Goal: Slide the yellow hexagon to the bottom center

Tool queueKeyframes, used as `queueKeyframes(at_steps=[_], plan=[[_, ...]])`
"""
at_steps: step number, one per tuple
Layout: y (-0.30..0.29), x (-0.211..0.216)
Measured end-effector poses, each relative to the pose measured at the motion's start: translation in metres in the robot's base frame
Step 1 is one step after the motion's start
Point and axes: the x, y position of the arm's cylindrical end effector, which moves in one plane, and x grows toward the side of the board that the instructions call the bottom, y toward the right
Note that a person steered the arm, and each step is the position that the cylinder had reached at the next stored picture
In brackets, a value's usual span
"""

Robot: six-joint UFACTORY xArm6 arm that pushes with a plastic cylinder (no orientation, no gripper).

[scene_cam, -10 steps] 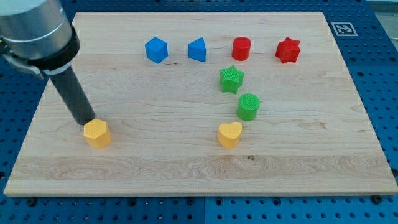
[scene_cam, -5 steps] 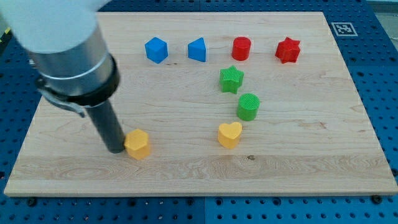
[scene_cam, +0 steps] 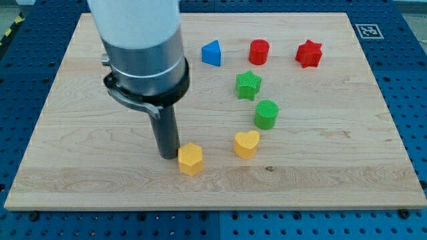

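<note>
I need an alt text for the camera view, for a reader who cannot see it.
My tip touches the left side of the yellow hexagon on a wooden board, left of a yellow heart. Green, red and blue blocks lie toward the view's top right.

A single camera views the wooden board (scene_cam: 347,167) from above and from its bottom edge, tilted downward. The whole board fits the frame, with blue perforated table (scene_cam: 413,80) visible at the margins. The arm's body (scene_cam: 137,47) enters from the upper left, close to the lens.
</note>
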Motion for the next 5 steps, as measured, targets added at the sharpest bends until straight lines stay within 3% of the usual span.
queueKeyframes(at_steps=[2, 5], plan=[[0.048, 0.008], [0.035, 0.038]])
